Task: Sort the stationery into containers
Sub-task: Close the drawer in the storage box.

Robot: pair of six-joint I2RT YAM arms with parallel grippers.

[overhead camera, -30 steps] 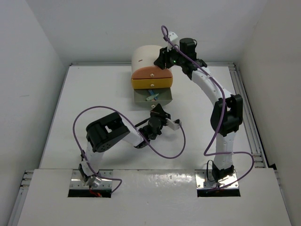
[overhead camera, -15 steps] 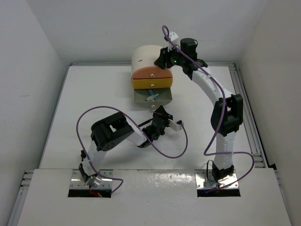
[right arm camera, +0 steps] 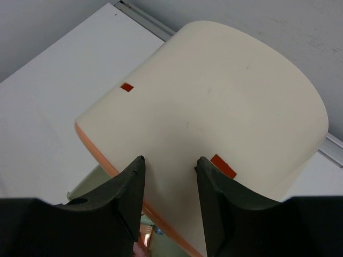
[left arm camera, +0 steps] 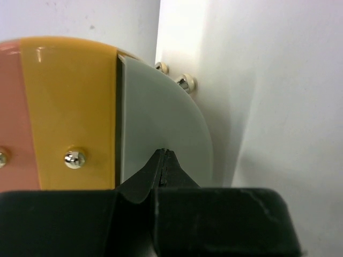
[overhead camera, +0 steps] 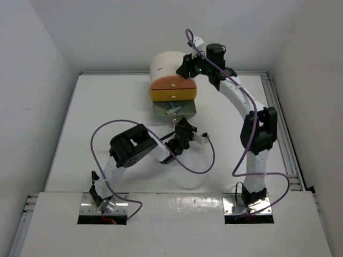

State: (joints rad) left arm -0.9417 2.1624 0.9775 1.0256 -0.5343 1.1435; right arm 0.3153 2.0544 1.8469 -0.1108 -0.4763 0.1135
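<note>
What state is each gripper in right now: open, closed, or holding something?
Left gripper: closed, tips against the grey-green drawer; nothing visibly held.
Right gripper: open, poised over the cream cabinet.

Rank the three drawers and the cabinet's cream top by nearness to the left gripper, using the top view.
1. Grey-green drawer, pulled open, just beyond the left gripper.
2. Orange-yellow drawer, next behind.
3. Peach drawer, behind that.
4. Cream top, farthest back.
</note>
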